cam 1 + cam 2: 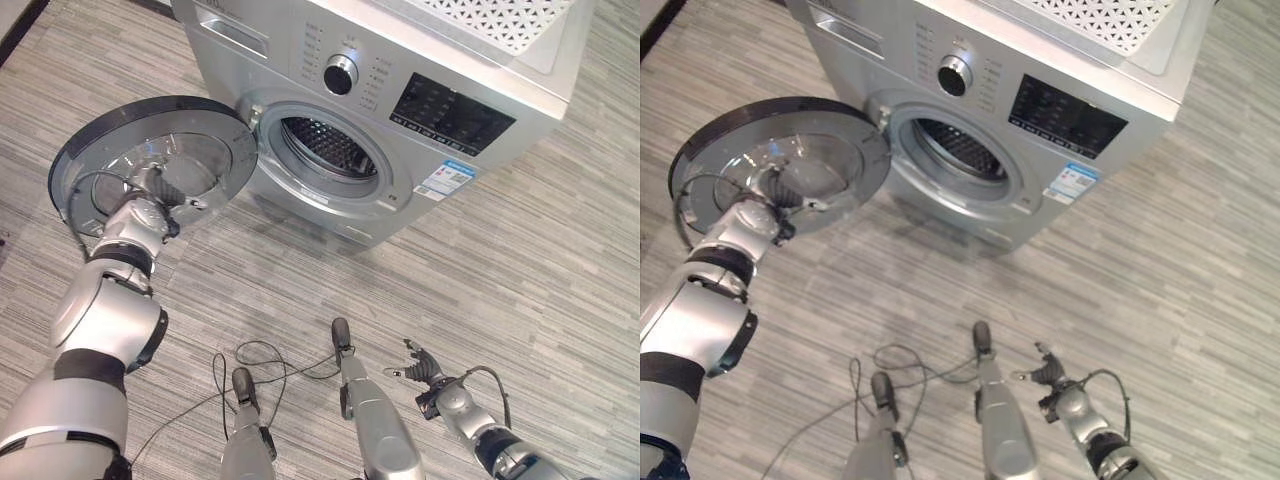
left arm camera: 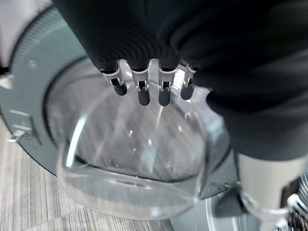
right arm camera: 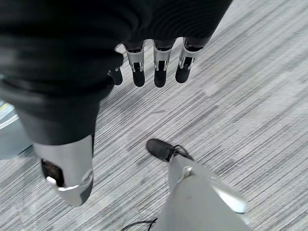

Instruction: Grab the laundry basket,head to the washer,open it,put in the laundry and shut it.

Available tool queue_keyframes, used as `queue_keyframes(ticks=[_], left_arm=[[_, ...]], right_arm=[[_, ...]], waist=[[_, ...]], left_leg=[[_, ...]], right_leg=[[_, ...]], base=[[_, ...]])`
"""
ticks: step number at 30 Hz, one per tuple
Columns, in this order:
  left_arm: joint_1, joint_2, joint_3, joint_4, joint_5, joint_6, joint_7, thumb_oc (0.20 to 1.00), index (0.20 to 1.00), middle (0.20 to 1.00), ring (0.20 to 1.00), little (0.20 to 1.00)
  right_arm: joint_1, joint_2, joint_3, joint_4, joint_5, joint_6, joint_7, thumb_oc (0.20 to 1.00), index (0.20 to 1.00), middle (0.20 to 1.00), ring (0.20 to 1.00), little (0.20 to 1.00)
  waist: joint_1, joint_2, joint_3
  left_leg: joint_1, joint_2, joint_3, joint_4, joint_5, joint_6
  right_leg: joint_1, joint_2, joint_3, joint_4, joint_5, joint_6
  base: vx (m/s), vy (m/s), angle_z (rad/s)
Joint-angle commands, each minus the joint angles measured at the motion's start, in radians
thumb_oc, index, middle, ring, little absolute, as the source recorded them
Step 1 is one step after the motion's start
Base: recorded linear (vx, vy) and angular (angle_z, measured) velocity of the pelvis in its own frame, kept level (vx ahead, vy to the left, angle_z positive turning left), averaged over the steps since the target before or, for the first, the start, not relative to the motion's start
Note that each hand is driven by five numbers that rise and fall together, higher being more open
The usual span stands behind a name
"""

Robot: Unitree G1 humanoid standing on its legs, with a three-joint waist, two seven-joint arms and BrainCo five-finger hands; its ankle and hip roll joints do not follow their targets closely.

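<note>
The washer (image 1: 400, 110) stood with its round door (image 1: 150, 160) swung wide open, the drum opening (image 1: 325, 150) exposed just beyond the left hand (image 1: 150, 205). That hand was laid against the door's inner glass bowl (image 2: 134, 163), fingers (image 2: 139, 94) straight and nothing gripped. The right hand (image 1: 425, 372) was held low over the striped floor (image 1: 560, 280), well apart from the washer, fingers relaxed and empty.

The left arm reaches up and forward, its left hand (image 1: 150, 212) raised with fingers (image 2: 140, 91) straight and spread side by side. The right arm hangs low, the right hand (image 1: 425, 372) pointing mostly down, its fingers (image 3: 159, 72) seemingly relaxed and holding nothing.
</note>
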Motion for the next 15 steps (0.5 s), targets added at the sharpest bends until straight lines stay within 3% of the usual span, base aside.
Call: queue_keyframes(ticks=[1, 11, 15], left_arm=[[-0.056, 0.061, -0.003, 0.057, -0.052, -0.015, 0.047, 1.0, 1.0, 1.0, 1.0, 1.0], [-0.019, 0.08, 0.036, 0.032, -0.106, -0.025, 0.079, 1.0, 1.0, 1.0, 1.0, 1.0], [0.096, 0.054, 0.064, -0.019, -0.104, -0.043, 0.078, 1.0, 1.0, 1.0, 1.0, 1.0]], right_arm=[[0.011, -0.004, -0.014, 0.002, 0.023, -0.023, -0.024, 1.0, 1.0, 1.0, 1.0, 1.0], [0.035, -0.009, -0.011, 0.013, 0.016, -0.021, -0.028, 1.0, 1.0, 1.0, 1.0, 1.0], [0.046, -0.013, -0.03, 0.038, 0.01, -0.015, -0.03, 1.0, 1.0, 1.0, 1.0, 1.0]], waist=[[0.005, -0.039, -0.018], [0.017, -0.043, -0.011], [0.033, -0.036, -0.028]], left_leg=[[-0.043, 0.011, -0.015, 0.006, 0.013, 0.004], [-0.033, 0.011, -0.016, 0.006, 0.009, 0.002], [-0.01, 0.003, -0.017, 0.006, 0.002, 0.007]], right_leg=[[0.012, -0.04, 0.026, 0.0, -0.098, 0.099], [0.027, -0.038, 0.018, 0.0, -0.105, 0.098], [0.055, -0.044, 0.012, 0.0, -0.114, 0.099]], base=[[0.0, 0.0, 0.0], [0.0, -0.007, 0.0], [0.0, 0.008, -0.01]])
